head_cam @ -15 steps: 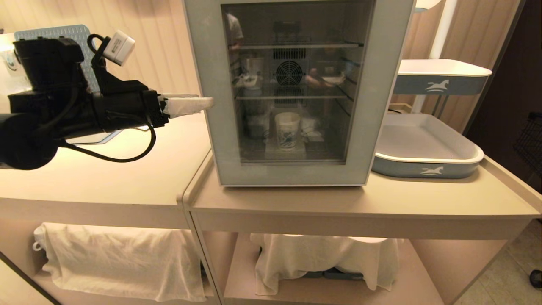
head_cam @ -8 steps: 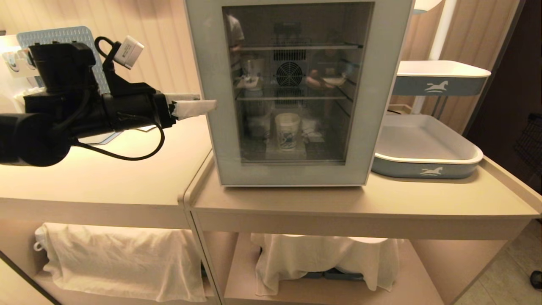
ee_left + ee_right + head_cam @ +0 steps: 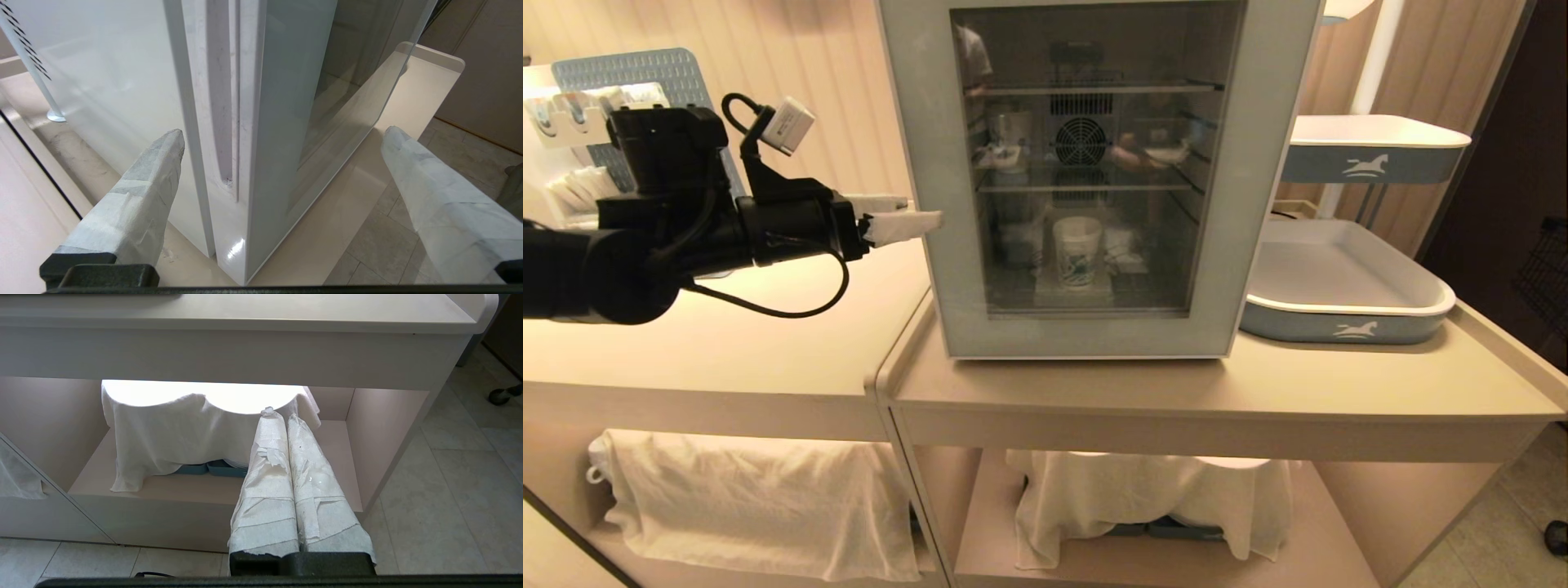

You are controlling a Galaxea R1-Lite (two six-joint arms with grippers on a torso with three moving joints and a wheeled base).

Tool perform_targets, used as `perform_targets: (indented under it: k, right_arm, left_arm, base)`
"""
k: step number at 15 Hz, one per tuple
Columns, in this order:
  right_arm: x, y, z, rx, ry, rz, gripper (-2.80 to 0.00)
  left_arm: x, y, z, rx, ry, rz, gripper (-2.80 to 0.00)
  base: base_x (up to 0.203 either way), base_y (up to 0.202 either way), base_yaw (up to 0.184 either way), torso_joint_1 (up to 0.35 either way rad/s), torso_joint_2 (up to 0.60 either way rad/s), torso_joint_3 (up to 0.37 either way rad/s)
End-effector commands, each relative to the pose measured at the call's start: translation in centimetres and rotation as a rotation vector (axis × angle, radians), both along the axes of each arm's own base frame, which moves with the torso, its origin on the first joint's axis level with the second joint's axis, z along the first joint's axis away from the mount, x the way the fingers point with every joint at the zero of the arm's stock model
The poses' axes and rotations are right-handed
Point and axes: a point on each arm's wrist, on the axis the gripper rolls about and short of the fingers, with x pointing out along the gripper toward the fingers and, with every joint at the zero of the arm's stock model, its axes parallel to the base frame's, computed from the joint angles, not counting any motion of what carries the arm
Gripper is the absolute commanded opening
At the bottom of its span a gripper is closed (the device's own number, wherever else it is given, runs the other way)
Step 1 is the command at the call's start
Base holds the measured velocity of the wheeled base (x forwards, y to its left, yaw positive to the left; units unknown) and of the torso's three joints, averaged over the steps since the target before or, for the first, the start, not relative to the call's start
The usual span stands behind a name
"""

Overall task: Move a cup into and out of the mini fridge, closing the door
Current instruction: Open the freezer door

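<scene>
The cup stands upright on the floor of the mini fridge, below the 2 wire shelves and the round fan grille, seen through the dark glass. The door is shut flat against the cabinet, its grey frame facing the room. The fridge sits on the right-hand counter, close to the seam with the counter beside it.

At the fridge's left front corner hangs the left gripper, reaching in level from the left. Its 2 paper-wrapped fingers are spread wide and straddle the door's edge: 1 finger lies alongside the white side wall, the other out in front of the glass. Neither visibly touches the fridge, and nothing is held between them.

The right gripper is parked low, pointing toward the lower shelf where a white cloth is draped over blue trays; its 2 wrapped fingers are pressed together on nothing.

To the right of the fridge rests a blue-and-white tray with a horse mark.
</scene>
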Motion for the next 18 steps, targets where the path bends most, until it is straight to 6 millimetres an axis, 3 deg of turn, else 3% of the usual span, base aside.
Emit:
perform_targets:
  k: [1,8,18]
  right_arm:
    - [0.0,0.0,0.0,-0.001,0.0,0.0,-2.8]
    - [0.0,0.0,0.0,-0.001,0.0,0.0,-2.8]
    - [0.0,0.0,0.0,-0.001,0.0,0.0,-2.8]
  left_arm:
    - [0.2,0.0,-0.2,-0.001,0.006,-0.001,0.0]
    - [0.2,-0.4,0.1,-0.012,0.014,-0.011,0.0]
    - [-0.1,-0.9,2.3,-0.069,0.005,-0.024,0.0]
  base:
    - [0.0,0.0,0.0,0.0,0.0,0.0]
    - [0.0,0.0,0.0,0.0,0.0,0.0]
    - [0.0,0.0,0.0,0.0,0.0,0.0]
